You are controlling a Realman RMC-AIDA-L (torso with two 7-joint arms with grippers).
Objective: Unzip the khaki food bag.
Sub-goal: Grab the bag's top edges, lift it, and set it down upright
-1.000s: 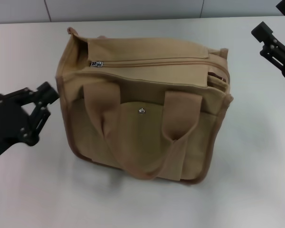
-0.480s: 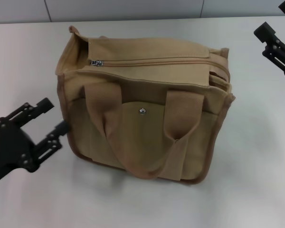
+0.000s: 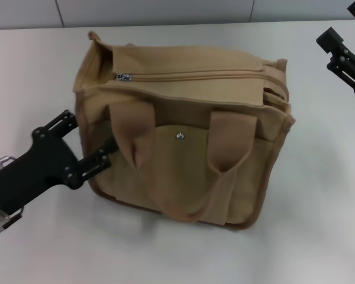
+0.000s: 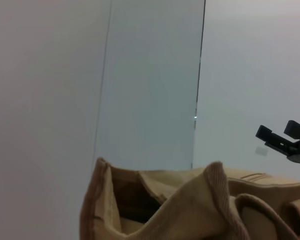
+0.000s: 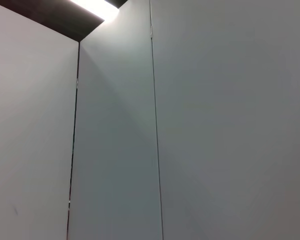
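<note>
1. Standing upright near the middle of the white worktop (image 3: 319, 236), the khaki food bag (image 3: 183, 171) faces the head camera with its front pocket, whose metal snap (image 3: 178, 136) shows between the two ends of the front webbing handle (image 3: 160, 177).
2. The handle droops down over the pocket in a loop, and brown piping runs along the bag's lower edge and corners.
3. The top zipper (image 3: 195, 74) runs across the top of the bag and looks closed along its whole visible run, with its silver pull (image 3: 123, 77) at the end toward the robot's left.
4. The left claw (image 3: 90, 144) is low at the bag's left side, its fingers spread wide; one black finger (image 3: 99, 163) reaches against the bag's front left corner near the base of the handle, and the other (image 3: 56, 126) stands just beside the side panel, gripping nothing.
5. The left wrist view looks across the bag's top edge, with tan canvas and a fold of webbing filling the near part of it and grey wall panels behind.
6. The right claw (image 3: 348, 56) hangs above the far right of the worktop, well apart from the bag, its fingers open and empty.
7. The right wrist view shows only wall panels and a ceiling light.
</note>
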